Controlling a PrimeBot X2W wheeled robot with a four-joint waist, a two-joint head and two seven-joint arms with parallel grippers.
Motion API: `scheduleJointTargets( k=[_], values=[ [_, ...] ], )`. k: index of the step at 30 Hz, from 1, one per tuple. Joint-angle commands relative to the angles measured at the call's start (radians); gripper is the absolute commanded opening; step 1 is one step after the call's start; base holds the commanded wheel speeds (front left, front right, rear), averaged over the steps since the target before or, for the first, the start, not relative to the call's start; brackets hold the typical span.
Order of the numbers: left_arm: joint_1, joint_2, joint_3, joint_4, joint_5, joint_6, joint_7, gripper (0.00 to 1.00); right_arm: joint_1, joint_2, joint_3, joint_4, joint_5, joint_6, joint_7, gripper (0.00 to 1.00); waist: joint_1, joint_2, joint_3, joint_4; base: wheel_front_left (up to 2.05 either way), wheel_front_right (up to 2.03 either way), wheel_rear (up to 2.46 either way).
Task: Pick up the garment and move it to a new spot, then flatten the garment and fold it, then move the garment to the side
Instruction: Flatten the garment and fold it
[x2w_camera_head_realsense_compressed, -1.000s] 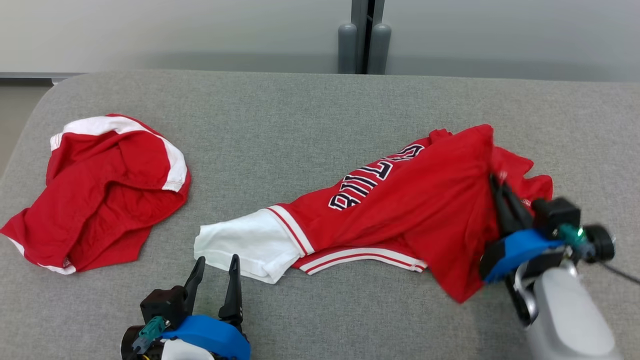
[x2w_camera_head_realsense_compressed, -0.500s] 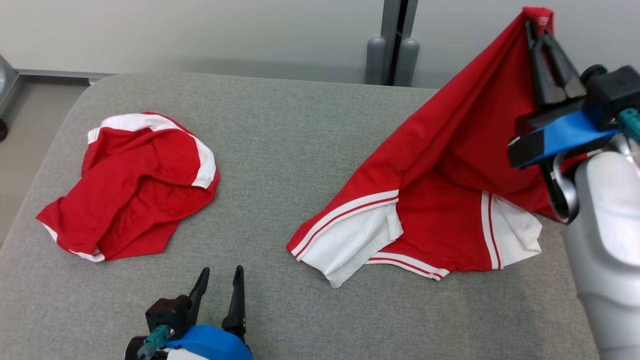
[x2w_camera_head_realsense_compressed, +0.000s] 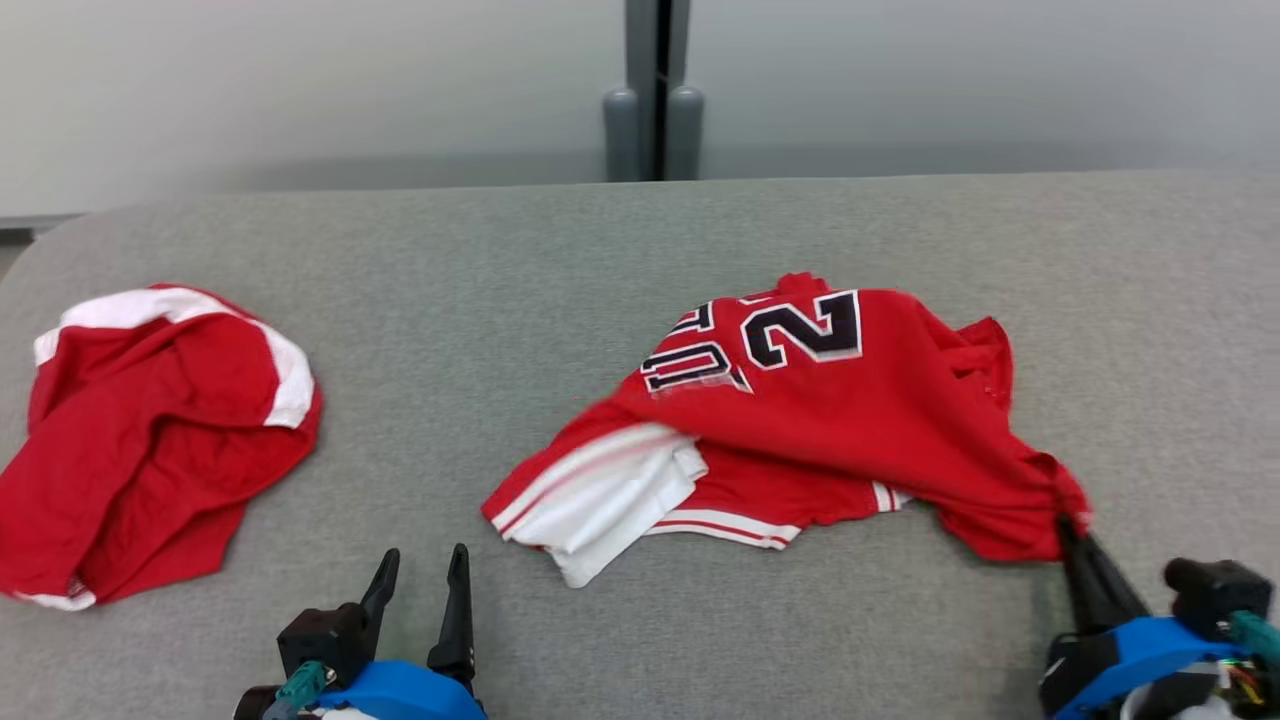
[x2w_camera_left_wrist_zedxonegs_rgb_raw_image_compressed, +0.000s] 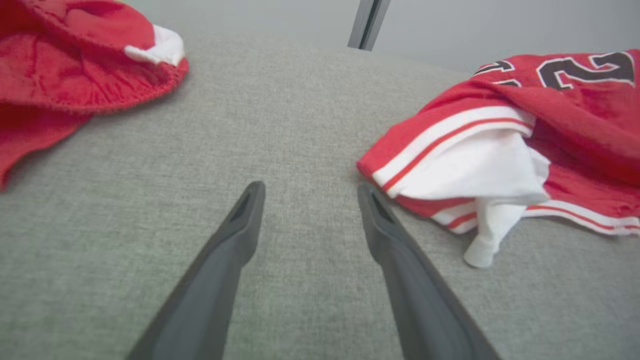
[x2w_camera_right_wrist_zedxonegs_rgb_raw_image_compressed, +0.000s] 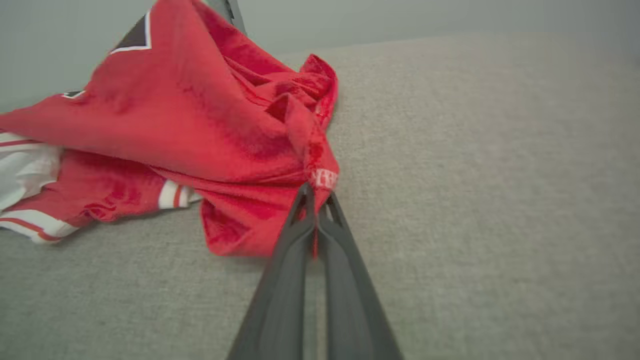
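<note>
At the near edge of the bench (x2w_camera_head_realsense_compressed: 500, 280), toward its left corner, the left tool (x2w_camera_head_realsense_compressed: 424, 553) is hovering just over the cloth top with its jaws spread wide and nothing between them (x2w_camera_left_wrist_zedxonegs_rgb_raw_image_compressed: 310, 188). Toward the near right corner, the right tool (x2w_camera_head_realsense_compressed: 1068, 525) is pinching a bunched red corner of the jersey (x2w_camera_head_realsense_compressed: 820, 430), jaws pressed together on the fabric beside a small white-lettered tag (x2w_camera_right_wrist_zedxonegs_rgb_raw_image_compressed: 312, 192).

The jersey is lying in the right half of the bench, roughly midway between the near and far edges. It is sitting crumpled rather than flat: red body heaped in folds, dark white-outlined numerals showing on top, and a white sleeve (x2w_camera_head_realsense_compressed: 600, 495) with red stripes trailing toward the left tool.

This looks like the tail of the moving step, with flattening not yet done. The next move is probably calling for the left tool to take the sleeve-side edge, so both can pull the cloth taut.

A second red garment (x2w_camera_head_realsense_compressed: 150, 430) is lying rumpled by the left edge, well apart. Beyond the far edge, a grey wall (x2w_camera_head_realsense_compressed: 300, 90) is showing.
</note>
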Motion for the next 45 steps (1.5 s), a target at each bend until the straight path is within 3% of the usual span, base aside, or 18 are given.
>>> scheduleJointTargets(
  k=[1,10,23,32,45],
  values=[
    [-0.010,0.000,0.005,-0.002,0.008,-0.001,-0.003,1.00,-0.012,-0.012,-0.031,0.007,0.007,0.000,-0.003,1.00,0.0000,0.0000,-0.016,-0.027,0.00,0.00,0.00],
    [-0.011,0.001,-0.017,0.000,0.014,-0.016,-0.003,1.00,-0.017,0.069,-0.222,-0.008,-0.135,0.000,-0.002,1.00,0.0000,0.0000,-0.024,-0.072,0.00,0.00,0.00],
    [-0.047,-0.001,-0.173,0.106,-0.099,-0.044,0.000,1.00,-0.042,0.122,-0.178,-0.033,-0.183,0.000,-0.002,1.00,0.0000,0.0000,0.009,-0.086,0.00,0.00,0.00],
    [-0.084,0.000,-0.334,0.080,-0.188,-0.047,0.000,1.00,-0.054,0.123,-0.159,-0.023,-0.179,0.000,-0.002,1.00,0.0000,0.0000,0.019,-0.090,0.00,0.00,0.00],
    [-0.051,0.003,-0.197,-0.005,-0.078,-0.043,-0.002,1.00,-0.051,0.133,-0.151,-0.005,-0.176,0.000,-0.002,1.00,0.0000,0.0000,0.005,-0.082,0.00,0.00,0.00]
  ],
)
